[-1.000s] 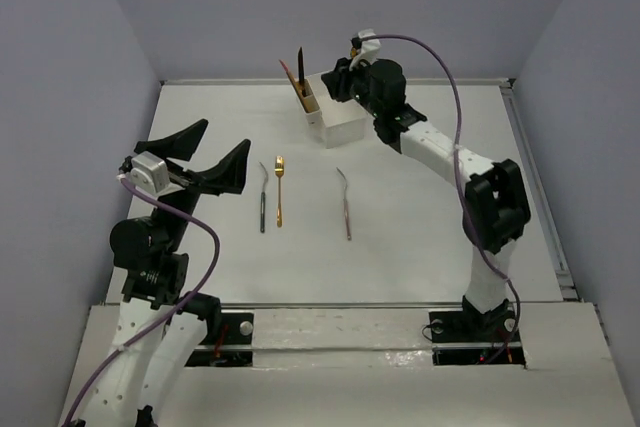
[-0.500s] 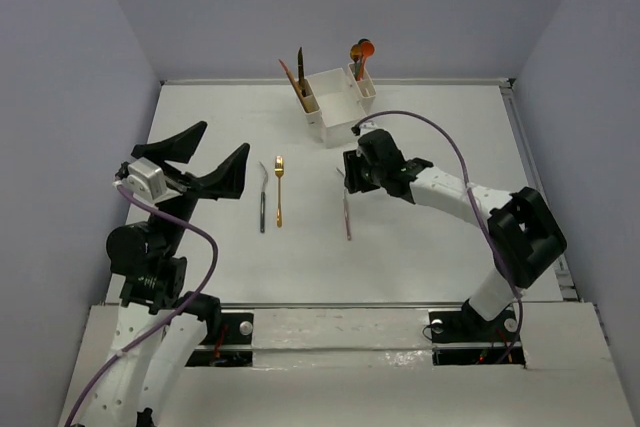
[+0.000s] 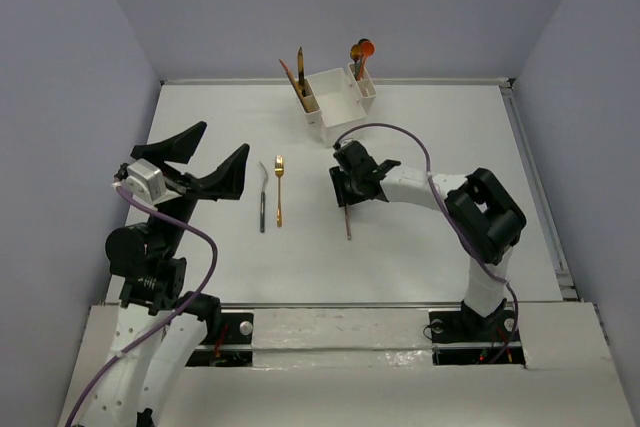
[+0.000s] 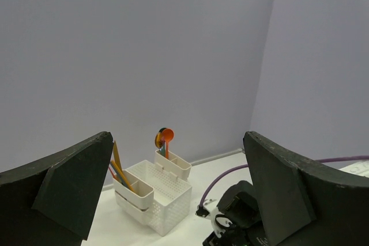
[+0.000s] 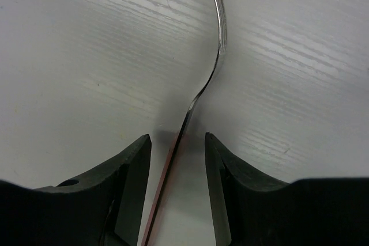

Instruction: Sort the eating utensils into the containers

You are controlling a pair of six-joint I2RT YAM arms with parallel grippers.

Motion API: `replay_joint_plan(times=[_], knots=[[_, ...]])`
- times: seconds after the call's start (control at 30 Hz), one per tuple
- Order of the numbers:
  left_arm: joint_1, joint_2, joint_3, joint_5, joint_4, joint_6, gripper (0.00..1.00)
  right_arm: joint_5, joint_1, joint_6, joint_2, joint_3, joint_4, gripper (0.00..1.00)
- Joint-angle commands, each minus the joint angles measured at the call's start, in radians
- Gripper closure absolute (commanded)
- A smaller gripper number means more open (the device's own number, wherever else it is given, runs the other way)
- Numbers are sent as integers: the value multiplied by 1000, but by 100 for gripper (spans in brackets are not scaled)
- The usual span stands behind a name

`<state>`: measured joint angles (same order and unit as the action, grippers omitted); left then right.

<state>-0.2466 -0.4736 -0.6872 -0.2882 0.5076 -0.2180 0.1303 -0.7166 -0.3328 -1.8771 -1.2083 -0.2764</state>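
Right gripper (image 3: 345, 190), back from box (image 3: 335, 127), dropping onto utensil (image 3: 348, 227) lying in front of box; jaws straddling its shaft, narrowly open, gripping nothing. Next pickup starting.

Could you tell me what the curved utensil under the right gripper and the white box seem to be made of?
Slim curved utensil: silvery neck with bright glints, likely polished metal; reddish handle, material unclear. White compartmented box: matte, finely perforated walls, probably moulded plastic.
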Motion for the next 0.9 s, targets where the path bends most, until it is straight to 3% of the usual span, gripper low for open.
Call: replay_joint_plan(times=[0.0,0.1,0.3,0.37,0.47,0.67,0.87], knots=[[7,9,-21,-20,54,-3,1,60,-18,-14,-16,-54,-53,54],[7,7,-21,-23,54,-4,1,72,-18,-17,-22,-46,-63,59],[7,10,-21,-23,54,-4,1,66,-18,-6,-31,-57,-89,83],[7,10,-20,-22,54,-4,1,71,-18,-3,-16,-59,-101,100],[7,12,-21,-22,54,-4,1,68,-18,14,39,-47,-99,100],[7,24,-25,-23,54,-4,1,77,0,87,309,-30,35,100],[7,27,-23,-16,54,-1,1,26,167,98,351,-48,458,100]])
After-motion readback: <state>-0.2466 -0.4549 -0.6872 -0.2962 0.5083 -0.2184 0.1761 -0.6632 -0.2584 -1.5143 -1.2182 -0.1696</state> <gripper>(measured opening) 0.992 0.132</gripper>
